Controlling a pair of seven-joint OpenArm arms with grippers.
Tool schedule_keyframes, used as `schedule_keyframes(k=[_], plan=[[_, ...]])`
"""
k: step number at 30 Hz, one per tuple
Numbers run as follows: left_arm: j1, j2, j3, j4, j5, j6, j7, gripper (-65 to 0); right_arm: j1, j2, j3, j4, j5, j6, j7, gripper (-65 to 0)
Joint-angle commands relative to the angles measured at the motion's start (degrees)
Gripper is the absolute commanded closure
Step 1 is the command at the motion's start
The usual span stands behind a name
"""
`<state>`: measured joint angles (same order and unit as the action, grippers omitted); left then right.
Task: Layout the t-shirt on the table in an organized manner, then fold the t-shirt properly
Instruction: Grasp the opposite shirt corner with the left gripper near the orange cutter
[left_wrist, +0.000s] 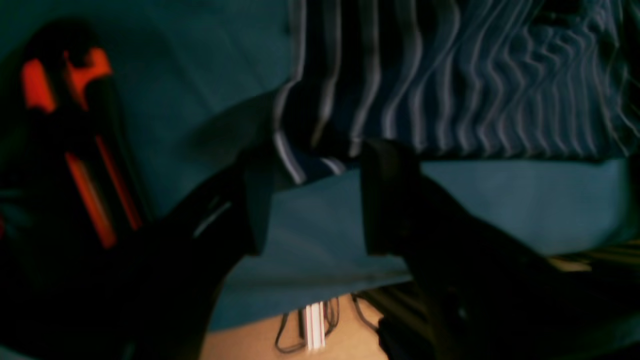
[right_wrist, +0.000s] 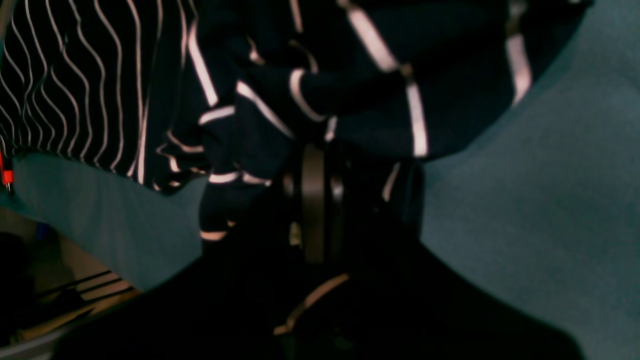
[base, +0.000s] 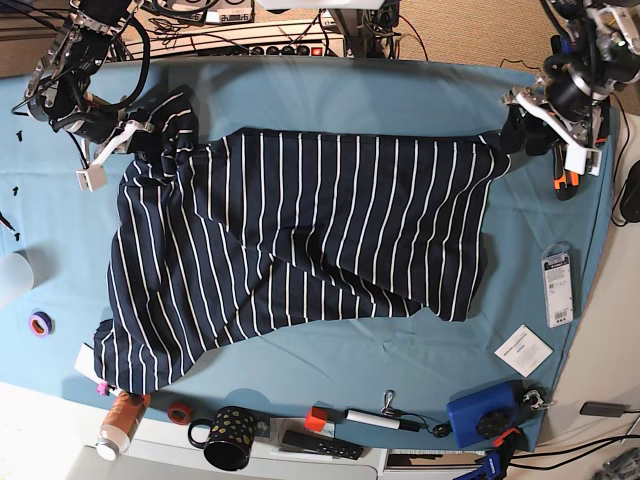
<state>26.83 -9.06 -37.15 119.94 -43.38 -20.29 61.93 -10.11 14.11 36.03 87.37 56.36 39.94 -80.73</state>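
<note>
The navy white-striped t-shirt (base: 310, 230) lies spread across the teal table (base: 340, 92), rumpled, with its lower left part slanting toward the front edge. At the back left, my right gripper (base: 148, 140) is shut on a bunched edge of the t-shirt (right_wrist: 280, 100); in its wrist view the cloth gathers over the closed fingers (right_wrist: 314, 200). At the back right, my left gripper (base: 514, 128) stands open. A corner of the t-shirt (left_wrist: 450, 90) shows between its two dark fingers (left_wrist: 257, 200), which are well above the table (left_wrist: 500, 200).
An orange-handled tool (base: 566, 178) lies by the left arm, also seen as the orange tool (left_wrist: 80, 150) in its wrist view. A packet (base: 556, 285), white card (base: 522, 350) and blue box (base: 482, 415) sit at the right. A mug (base: 225, 437), bottle (base: 120, 422), remote (base: 320, 443) and tape roll (base: 40, 323) line the front and left.
</note>
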Motion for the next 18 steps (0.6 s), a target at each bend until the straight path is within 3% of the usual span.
schedule_keyframes(k=[1,5,11,18], plan=[[0.0,-0.5,0.3,0.8,0.7,0.7,-1.9,-27.5,0.4,1.0,0.4,0.9,0.3,0.1,0.7,0.0],[-0.6,-0.5,0.7,-1.3,0.9,1.6,-5.2,-27.5,0.4,1.1,0.4,0.9,0.4,0.1,0.7,0.0],[-4.2,-0.5,0.7,-10.6,-2.5,-3.4,-5.7,-27.5,0.5,1.2,0.4,0.9,0.4,0.1,0.7,0.0],[-5.6,-0.5,0.7,-13.1,-2.5,-5.3,-7.2,-27.5,0.5,1.1,0.4,0.9,0.4,0.1,0.7,0.0]])
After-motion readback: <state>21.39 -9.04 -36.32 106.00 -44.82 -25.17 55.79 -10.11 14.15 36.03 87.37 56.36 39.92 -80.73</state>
